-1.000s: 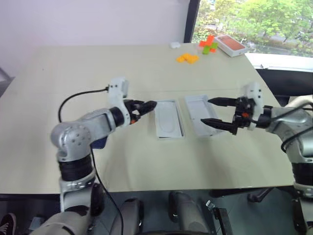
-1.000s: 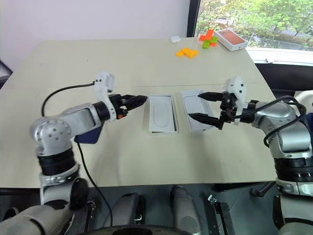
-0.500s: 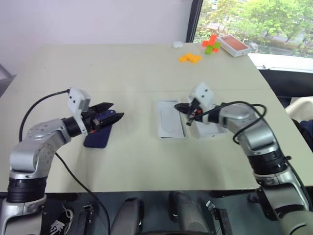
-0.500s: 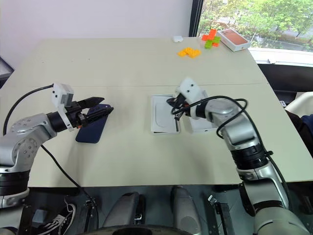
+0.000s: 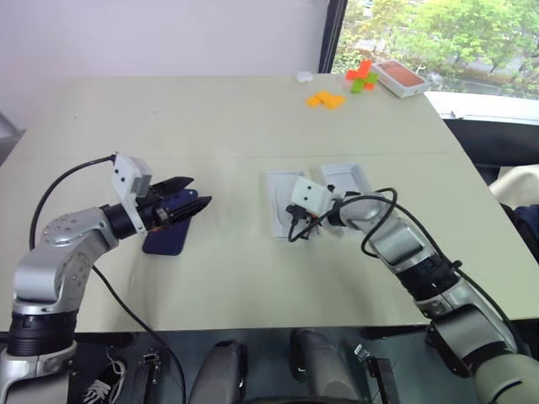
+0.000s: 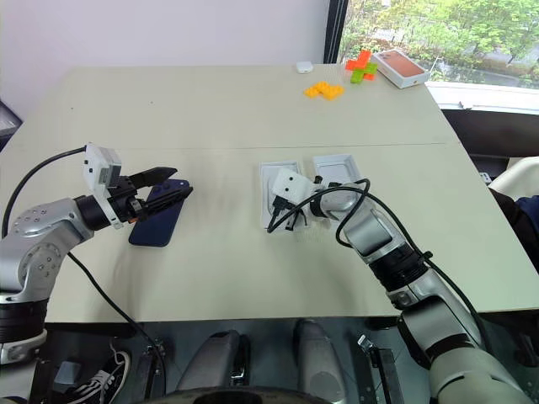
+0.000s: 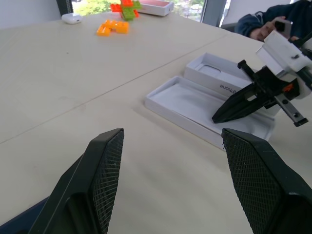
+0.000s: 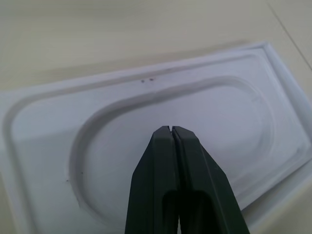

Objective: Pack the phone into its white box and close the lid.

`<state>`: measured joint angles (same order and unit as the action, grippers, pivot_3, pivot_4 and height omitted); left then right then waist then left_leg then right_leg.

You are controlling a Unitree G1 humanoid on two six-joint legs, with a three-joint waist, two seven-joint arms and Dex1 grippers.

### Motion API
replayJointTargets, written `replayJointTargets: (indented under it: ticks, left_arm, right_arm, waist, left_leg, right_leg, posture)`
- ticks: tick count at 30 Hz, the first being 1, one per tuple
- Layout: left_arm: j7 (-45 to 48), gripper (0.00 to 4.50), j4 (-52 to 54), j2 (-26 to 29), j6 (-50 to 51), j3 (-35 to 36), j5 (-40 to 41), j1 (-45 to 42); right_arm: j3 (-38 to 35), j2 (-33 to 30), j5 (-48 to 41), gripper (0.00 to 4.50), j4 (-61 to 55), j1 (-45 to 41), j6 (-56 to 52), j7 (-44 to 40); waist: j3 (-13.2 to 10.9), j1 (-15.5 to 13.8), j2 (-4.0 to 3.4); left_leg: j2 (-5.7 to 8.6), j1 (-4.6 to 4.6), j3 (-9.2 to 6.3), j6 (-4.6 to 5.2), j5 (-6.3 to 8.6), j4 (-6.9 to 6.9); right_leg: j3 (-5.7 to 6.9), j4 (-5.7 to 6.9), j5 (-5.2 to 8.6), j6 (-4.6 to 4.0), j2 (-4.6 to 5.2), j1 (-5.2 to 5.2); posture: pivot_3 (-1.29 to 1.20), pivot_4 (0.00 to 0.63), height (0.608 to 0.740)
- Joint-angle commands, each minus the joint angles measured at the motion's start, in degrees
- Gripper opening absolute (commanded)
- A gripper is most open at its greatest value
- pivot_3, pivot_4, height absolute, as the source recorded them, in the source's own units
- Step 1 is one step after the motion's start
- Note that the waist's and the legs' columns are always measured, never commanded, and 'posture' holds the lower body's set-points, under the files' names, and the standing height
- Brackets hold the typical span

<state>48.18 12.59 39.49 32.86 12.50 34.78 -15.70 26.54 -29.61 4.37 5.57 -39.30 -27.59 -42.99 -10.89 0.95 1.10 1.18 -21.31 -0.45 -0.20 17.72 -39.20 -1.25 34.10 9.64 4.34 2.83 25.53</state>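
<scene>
**Right tool over the insert**

In your head views, the left tool (image 5: 189,204), fingers apart, hovers over the phone (image 5: 166,238) on the tabletop (image 5: 210,126). The right tool (image 6: 274,225) sits over the insert (image 6: 271,187) (inside the left box half).

Left wrist: fingers wide.

Right wrist: fingers (image 8: 171,161) pressed together above the oval embossing.

An office or meeting room, by the look of it: a broad beige table (image 5: 210,118) against a plain pale wall (image 5: 152,34), a dark-framed window (image 5: 438,34) with green trees outside. Bright toy blocks (image 5: 324,99) and a red-topped box (image 5: 398,77) sit at the far edge, and a seated person (image 7: 273,22) holds a phone.
</scene>
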Motion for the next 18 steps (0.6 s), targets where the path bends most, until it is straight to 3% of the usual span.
replayJointTargets:
  ticks: [1, 6, 18]
  left_arm:
    - [-0.99, 3.39, 2.36, 0.31, -1.36, 0.41, -0.83, -0.01]
    - [-1.72, 3.39, 2.29, 0.06, -1.42, 0.09, -1.16, -0.47]
    - [-2.63, 3.39, -0.71, 0.94, -0.72, 0.76, -1.68, -1.08]
  right_arm:
    - [1.23, 0.61, 5.29, 0.09, 4.24, -2.77, 5.30, 2.18]
    - [0.79, 2.38, 8.17, 0.09, 8.57, -4.60, 9.50, 3.30]
    - [0.71, 1.43, 9.61, 0.09, 5.89, -1.34, 12.24, -3.62]
  waist:
    - [0.00, 0.04, 0.00]
    - [0.00, 0.11, 0.00]
    - [0.01, 0.08, 0.01]
  left_leg:
    - [0.00, 0.00, 0.00, 0.00, 0.00, 0.00]
    - [-0.02, 0.01, -0.02, 0.00, 0.00, 0.01]
    - [-0.02, 0.03, -0.03, 0.00, 0.00, 0.01]
  right_leg:
    - [0.00, 0.00, 0.00, 0.00, 0.00, 0.00]
    - [0.01, 0.01, 0.00, 0.00, -0.03, 0.00]
    - [0.01, 0.02, -0.01, 0.00, -0.02, -0.02]
  posture:
    - [0.00, 0.150, 0.740]
    - [0.00, 0.150, 0.740]
    - [0.00, 0.150, 0.740]
